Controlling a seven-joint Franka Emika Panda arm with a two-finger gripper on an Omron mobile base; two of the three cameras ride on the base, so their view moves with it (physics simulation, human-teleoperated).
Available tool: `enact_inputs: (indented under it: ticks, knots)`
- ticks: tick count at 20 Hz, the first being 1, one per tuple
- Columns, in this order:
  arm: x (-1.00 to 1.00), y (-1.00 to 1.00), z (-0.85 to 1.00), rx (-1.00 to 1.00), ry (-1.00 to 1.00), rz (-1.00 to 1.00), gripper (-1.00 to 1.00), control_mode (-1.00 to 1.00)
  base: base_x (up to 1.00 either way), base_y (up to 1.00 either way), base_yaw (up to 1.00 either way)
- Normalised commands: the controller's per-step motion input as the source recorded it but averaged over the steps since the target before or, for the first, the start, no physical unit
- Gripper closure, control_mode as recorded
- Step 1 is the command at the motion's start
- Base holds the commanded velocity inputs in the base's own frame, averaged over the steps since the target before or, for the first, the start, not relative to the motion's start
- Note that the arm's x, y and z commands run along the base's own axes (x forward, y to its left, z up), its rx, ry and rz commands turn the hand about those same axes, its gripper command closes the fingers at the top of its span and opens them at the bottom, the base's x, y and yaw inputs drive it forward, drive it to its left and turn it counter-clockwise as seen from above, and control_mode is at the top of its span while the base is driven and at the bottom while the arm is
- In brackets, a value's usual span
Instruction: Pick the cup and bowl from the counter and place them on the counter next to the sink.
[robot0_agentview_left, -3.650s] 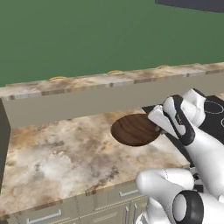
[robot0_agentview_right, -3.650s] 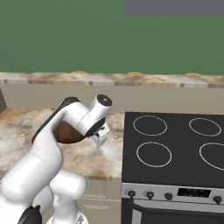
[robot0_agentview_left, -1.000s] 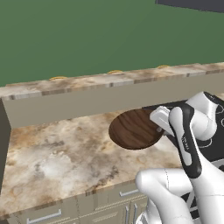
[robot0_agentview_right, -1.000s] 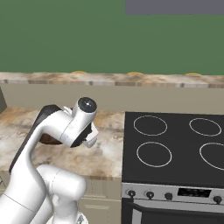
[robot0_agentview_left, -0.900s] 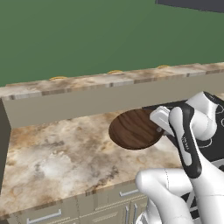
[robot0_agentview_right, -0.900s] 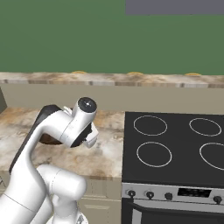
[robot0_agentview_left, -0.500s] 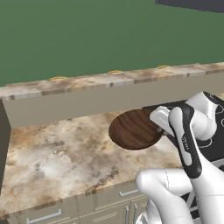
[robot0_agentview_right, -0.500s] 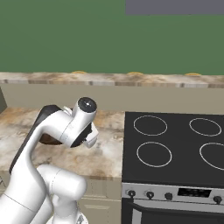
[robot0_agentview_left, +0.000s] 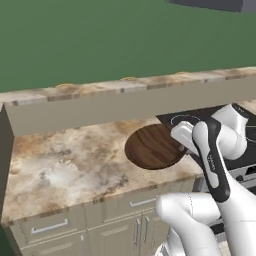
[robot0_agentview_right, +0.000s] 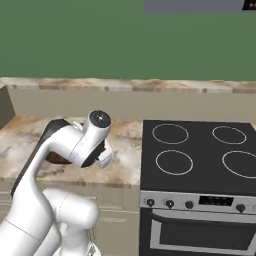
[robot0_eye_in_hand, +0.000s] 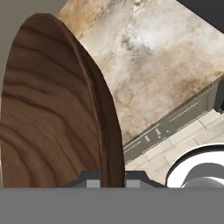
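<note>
The dark brown wood-grain bowl (robot0_agentview_left: 150, 148) hangs just above the marbled counter (robot0_agentview_left: 65, 160), near the stove side. My gripper (robot0_agentview_left: 183, 142) is shut on its right rim. In the hand view the bowl (robot0_eye_in_hand: 52, 113) stands edge-on, with its rim pinched between the two fingertips of the gripper (robot0_eye_in_hand: 111, 177) and the counter (robot0_eye_in_hand: 166, 74) lying below it. From the right base view my own arm covers most of the bowl (robot0_agentview_right: 56, 159), and the gripper (robot0_agentview_right: 103, 159) sits just past the elbow. The cup and the sink are out of view.
A black stovetop (robot0_agentview_right: 200, 150) with ring burners adjoins the counter on the right, with oven knobs below it. A raised marbled ledge (robot0_agentview_left: 125, 87) runs along the back. Beige cabinet drawers (robot0_agentview_left: 55, 225) front the counter.
Since the oldest frames the arm has changed its pose, with the bowl in its grip and a little to the left. Over the last second the base has backed slightly away from the counter.
</note>
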Motion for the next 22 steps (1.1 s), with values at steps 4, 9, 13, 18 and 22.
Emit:
enact_inputs:
  ticks: [4, 9, 13, 18, 22]
  knots:
    - [0.0, 0.0, 0.0, 0.0, 0.0, 0.0, 1.0, 1.0, -0.83, -0.05, -0.05]
    - [0.0, 0.0, 0.0, 0.0, 0.0, 0.0, 1.0, 1.0, 0.07, -0.04, -0.26]
    - [0.0, 0.0, 0.0, 0.0, 0.0, 0.0, 1.0, 1.0, 0.33, -0.11, -0.52]
    - [0.0, 0.0, 0.0, 0.0, 0.0, 0.0, 1.0, 1.0, 0.35, -0.24, -0.62]
    - [0.0, 0.0, 0.0, 0.0, 0.0, 0.0, 1.0, 1.0, 0.42, -0.32, -0.66]
